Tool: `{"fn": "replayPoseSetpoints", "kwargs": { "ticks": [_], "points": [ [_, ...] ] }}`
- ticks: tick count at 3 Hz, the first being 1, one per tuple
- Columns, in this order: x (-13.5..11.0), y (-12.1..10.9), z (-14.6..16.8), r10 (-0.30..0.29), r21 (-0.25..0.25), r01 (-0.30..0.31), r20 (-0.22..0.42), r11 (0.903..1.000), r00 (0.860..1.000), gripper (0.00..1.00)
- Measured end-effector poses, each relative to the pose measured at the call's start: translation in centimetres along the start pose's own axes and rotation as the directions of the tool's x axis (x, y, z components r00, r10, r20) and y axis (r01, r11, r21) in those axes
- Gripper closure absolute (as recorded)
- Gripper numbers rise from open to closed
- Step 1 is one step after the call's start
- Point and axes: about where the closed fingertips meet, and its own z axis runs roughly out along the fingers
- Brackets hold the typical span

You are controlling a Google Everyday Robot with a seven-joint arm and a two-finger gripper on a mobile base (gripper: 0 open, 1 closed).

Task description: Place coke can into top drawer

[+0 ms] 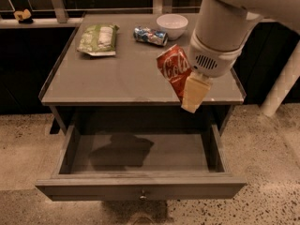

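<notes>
The table is standing with its top drawer pulled open.
The gripper is hanging over the tabletop's front right edge, holding the tilted coke can between its fingers, higher than the drawer; a green bag, a white bowl and a blue-and-silver can are resting at the back.

you can read one marking only: white coca-cola script, part of it showing, slanted across the red coke can right of the frame's centre. the can is clamped in the gripper, just right of centre. print on the green packet and the blue-and-silver can, upper frame, cannot be read.
</notes>
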Motion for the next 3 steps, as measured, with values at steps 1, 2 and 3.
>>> {"fn": "replayPoseSetpoints", "kwargs": {
  "ticks": [1,2,3],
  "points": [
    [0.6,0.6,1.6,0.020,-0.005,-0.020,-0.009,0.9998,1.000,1.00],
    [2.3,1.9,4.5,0.059,0.001,-0.059,-0.036,0.9982,0.998,1.00],
    [3.6,4.1,7.8,0.064,-0.018,-0.065,-0.060,0.9977,0.996,1.00]
  ]
}}
